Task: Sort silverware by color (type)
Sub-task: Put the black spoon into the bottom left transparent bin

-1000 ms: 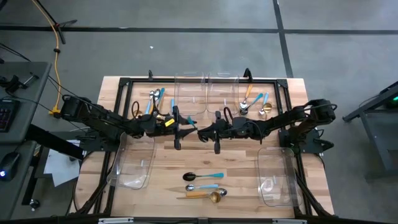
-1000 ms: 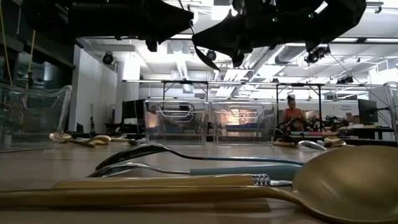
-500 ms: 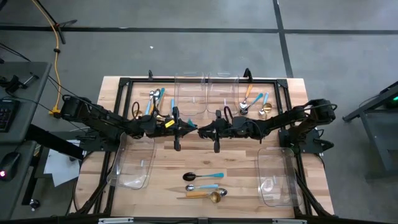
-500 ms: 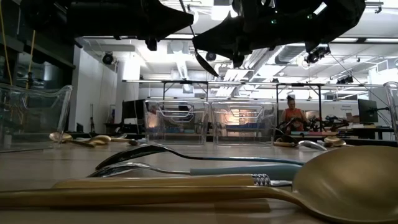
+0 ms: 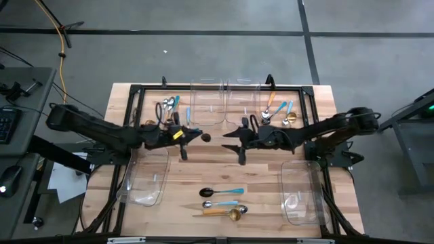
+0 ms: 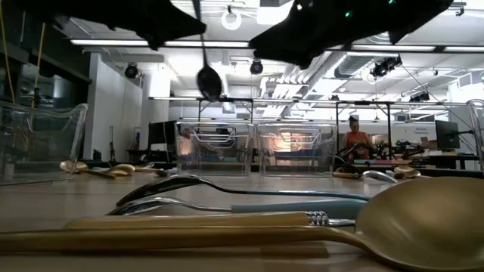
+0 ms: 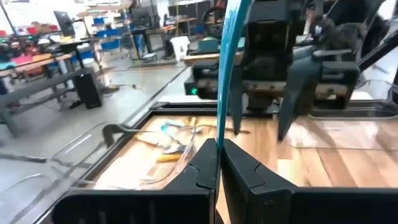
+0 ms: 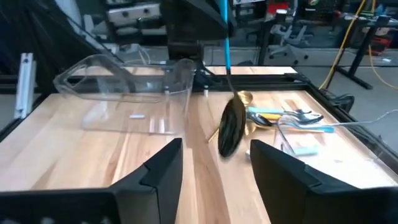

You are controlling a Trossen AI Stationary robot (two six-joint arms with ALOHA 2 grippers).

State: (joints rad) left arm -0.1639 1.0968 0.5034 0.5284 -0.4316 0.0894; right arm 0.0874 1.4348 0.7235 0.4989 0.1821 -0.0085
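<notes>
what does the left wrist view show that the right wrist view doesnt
Only the left wrist view: the left gripper shut on the blue handle of the dark-headed spoon, with the right gripper's open fingers facing it, and a silverware pile beside a clear bin.

Only the right wrist view: the spoon's dark head hanging down, a gold spoon and blue-handled pieces on the table, and a clear bin.

Both: the same blue-handled spoon, held above the wooden table.
</notes>
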